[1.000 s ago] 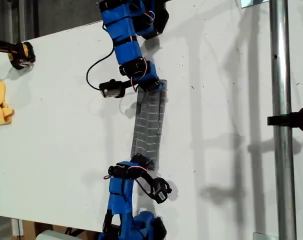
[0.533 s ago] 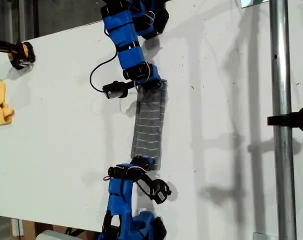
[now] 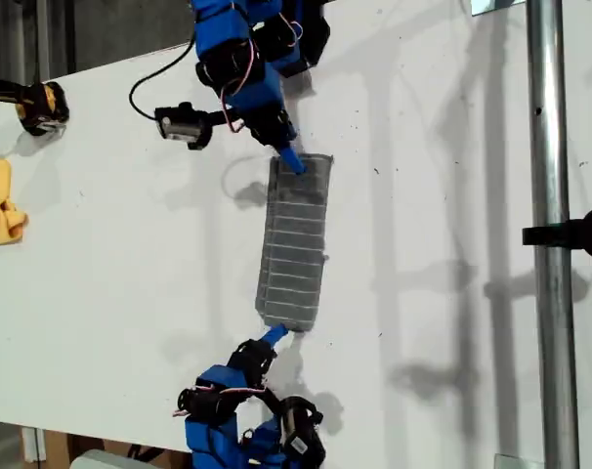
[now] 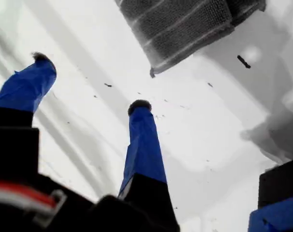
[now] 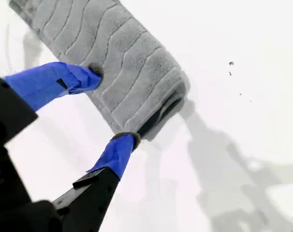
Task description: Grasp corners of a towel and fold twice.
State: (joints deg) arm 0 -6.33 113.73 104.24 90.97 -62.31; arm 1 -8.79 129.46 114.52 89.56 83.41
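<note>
While the folded towel [image 3: 294,244] lies flat, both end effectors [image 4: 88,82] [image 5: 110,104] spread, seemingly empty

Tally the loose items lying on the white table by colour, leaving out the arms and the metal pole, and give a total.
Grey: 1, the folded grey striped fabric towel between the two arms.
Yellow: 1, the small crumpled yellow cloth at the exterior view's left edge.
Yellow and black: 1, a small object near that same edge; too cut off to identify.
Total: 3
</note>
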